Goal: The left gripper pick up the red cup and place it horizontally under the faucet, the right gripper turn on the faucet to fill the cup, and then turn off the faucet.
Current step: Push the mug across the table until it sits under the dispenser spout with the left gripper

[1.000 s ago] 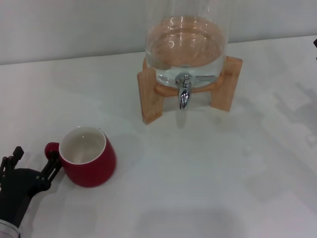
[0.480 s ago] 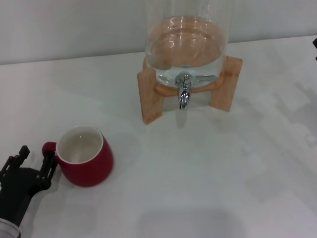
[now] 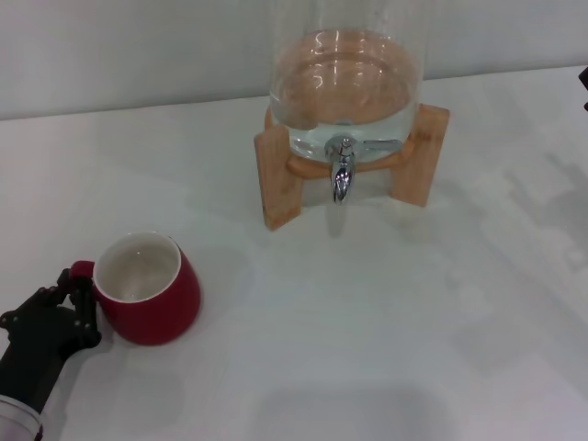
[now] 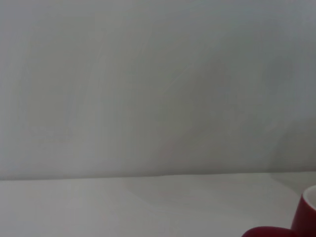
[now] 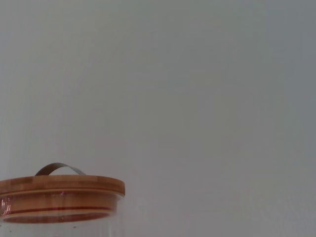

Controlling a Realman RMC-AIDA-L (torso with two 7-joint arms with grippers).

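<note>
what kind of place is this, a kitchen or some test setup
Probably a test bench, not a kitchen: a bare white table against a plain wall, holding only a glass water dispenser on a wooden stand and a red cup at the left claw.

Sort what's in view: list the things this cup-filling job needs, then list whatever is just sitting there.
Needed for the job:
- left claw, at the cup's handle
- red cup
- faucet
- glass water dispenser

Just there:
- wooden stand
- wooden lid
- white table

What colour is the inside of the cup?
Off-white inside the red cup; its outside is dark red. The head view shows it best.
</note>
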